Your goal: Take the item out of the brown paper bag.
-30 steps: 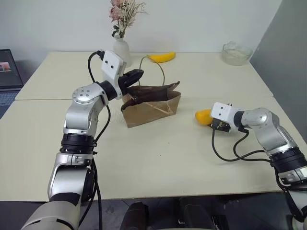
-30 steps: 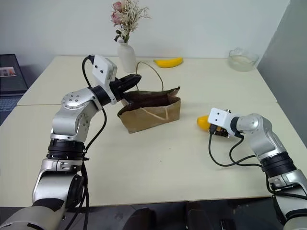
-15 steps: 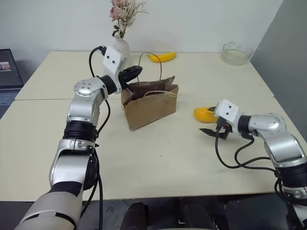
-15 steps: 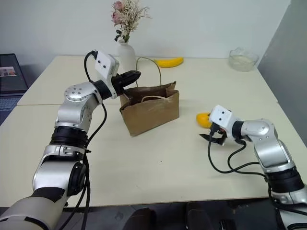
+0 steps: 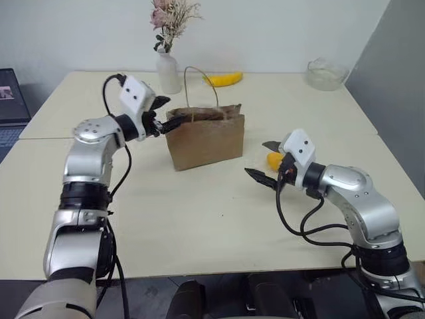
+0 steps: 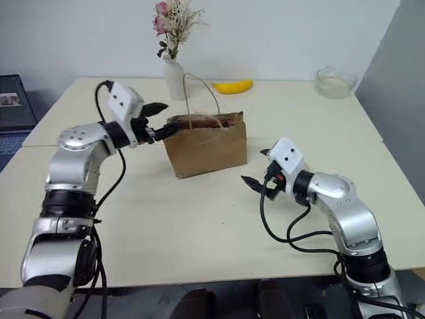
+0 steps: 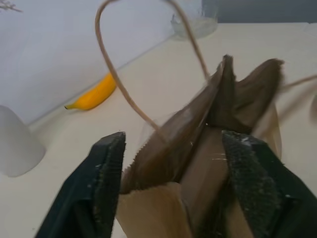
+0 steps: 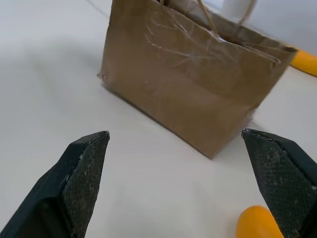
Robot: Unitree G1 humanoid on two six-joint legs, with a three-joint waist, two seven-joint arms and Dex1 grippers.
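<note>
**A:** Bag: you see the brown paper bag [image 5: 204, 138] standing upright at the centre of the frame on the table [image 5: 199, 219], its mouth gaping and one cord handle [image 5: 199, 83] arched above it. A second ago it stood tilted and sagging, pinched at the rim. What holds it now?

**B:** Nothing. Your left gripper [image 5: 163, 114], at the bag's upper left corner, has spread its fingers; in the left wrist view the black pads [image 7: 110, 171] stand on either side of the rim without clamping it. A moment ago they were clenched there.

**A:** And the item?

**B:** The item [image 5: 274, 159] lies on the table at centre right, clear of the bag, just behind your right gripper [image 5: 264, 161]. That gripper is released too, its jaws wide and empty; a second ago it sat against the fruit nearer the right edge, and it has since swung toward the centre of the frame.

**A:** Meaning for the task?

**B:** Judged from the layout, the extraction looks complete: fruit out, bag freed, both arms backing off. The banana [image 5: 224, 79] and vase [image 5: 168, 72] at the upper centre are bystanders.
</note>
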